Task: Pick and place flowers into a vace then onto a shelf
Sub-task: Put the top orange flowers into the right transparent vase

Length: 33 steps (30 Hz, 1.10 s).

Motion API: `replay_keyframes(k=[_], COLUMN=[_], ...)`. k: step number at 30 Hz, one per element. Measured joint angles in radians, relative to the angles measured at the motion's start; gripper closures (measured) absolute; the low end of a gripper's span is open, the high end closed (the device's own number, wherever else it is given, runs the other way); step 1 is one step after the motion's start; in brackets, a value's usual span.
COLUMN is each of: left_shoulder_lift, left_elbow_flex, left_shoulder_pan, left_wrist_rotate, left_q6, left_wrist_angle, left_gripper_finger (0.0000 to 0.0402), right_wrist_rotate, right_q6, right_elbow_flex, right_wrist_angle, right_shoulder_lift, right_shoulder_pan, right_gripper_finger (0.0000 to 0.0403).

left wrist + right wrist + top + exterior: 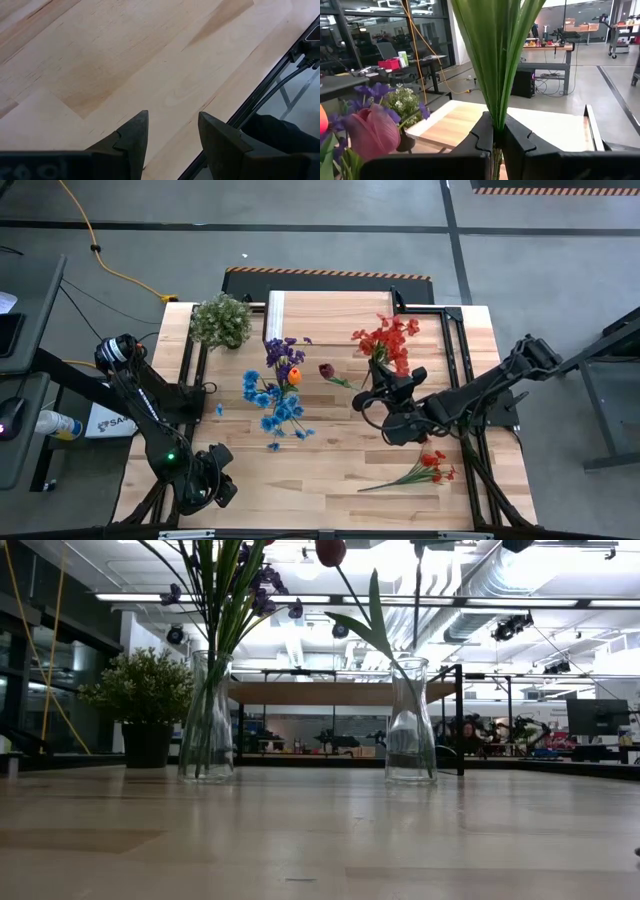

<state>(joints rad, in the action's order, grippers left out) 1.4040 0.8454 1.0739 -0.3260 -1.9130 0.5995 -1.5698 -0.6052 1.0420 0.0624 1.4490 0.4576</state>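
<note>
We are holding a bunch of red flowers (pixel 388 340) in the right gripper (pixel 499 134), whose jaws are pinched tight on the gathered green stems, as the right wrist view shows. In the high view that bunch is sitting above the right-hand glass vase (pixel 411 720), which already has a maroon tulip (pixel 326 369) leaning out of it. The left-hand vase (pixel 207 718) is carrying the blue, purple and orange flowers (pixel 278 380). One more red stem (pixel 425 468) is lying flat on the table (pixel 330 470), near the front right. The shelf (pixel 330 692) is standing behind the vases, with the potted plant (pixel 221 320) off to its left.

The left gripper (pixel 172 131) is waiting low over the table's front-left corner, jaws partly apart and empty.

We are judging the flowers to be very light, with thin springy plastic stems and floppy leaves, so they are likely to swivel or fan out in the jaws. Taking hold low on the bare stems, below the leaves and blooms, looks best, with the stem ends kept together for the narrow vase neck. The vases look hard, smooth and tippy once top-heavy, so we are favouring a grip at the slim waist.
</note>
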Motion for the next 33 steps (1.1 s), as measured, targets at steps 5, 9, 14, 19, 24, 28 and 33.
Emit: replay_keyframes(k=[5, 9, 14, 19, 24, 28, 33], left_shoulder_lift=[0.000, 0.000, 0.000, 0.000, 0.000, 0.000, 0.000], left_elbow_flex=[0.000, 0.000, 0.000, 0.000, 0.000, 0.000, 0.000], left_shoulder_pan=[0.000, 0.000, 0.000, 0.000, 0.000, 0.000, 0.000], left_wrist_rotate=[0.000, 0.000, 0.000, 0.000, 0.001, 0.001, 0.001], left_q6=[-0.001, -0.002, -0.002, -0.003, -0.003, -0.003, -0.003], left_wrist_angle=[0.000, 0.000, 0.000, -0.001, -0.001, -0.001, 0.000], left_gripper_finger=[0.0195, 0.0195, 0.0195, 0.0195, 0.0195, 0.0195, 0.0195], right_wrist_rotate=[0.000, -0.001, -0.001, 0.000, -0.001, -0.001, 0.001], right_q6=[-0.019, -0.020, -0.023, -0.026, -0.025, -0.022, -0.024], right_elbow_flex=[0.000, 0.000, 0.000, 0.000, 0.000, 0.000, 0.000], right_wrist_angle=[-0.001, -0.001, -0.001, -0.001, 0.000, 0.018, 0.027], right_shoulder_lift=[0.030, 0.054, 0.082, 0.112, 0.118, 0.118, 0.118], right_shoulder_pan=[0.000, 0.000, 0.000, 0.000, 0.000, 0.000, 0.000], right_gripper_finger=[0.0392, 0.0392, 0.0392, 0.0392, 0.0392, 0.0392, 0.0392])
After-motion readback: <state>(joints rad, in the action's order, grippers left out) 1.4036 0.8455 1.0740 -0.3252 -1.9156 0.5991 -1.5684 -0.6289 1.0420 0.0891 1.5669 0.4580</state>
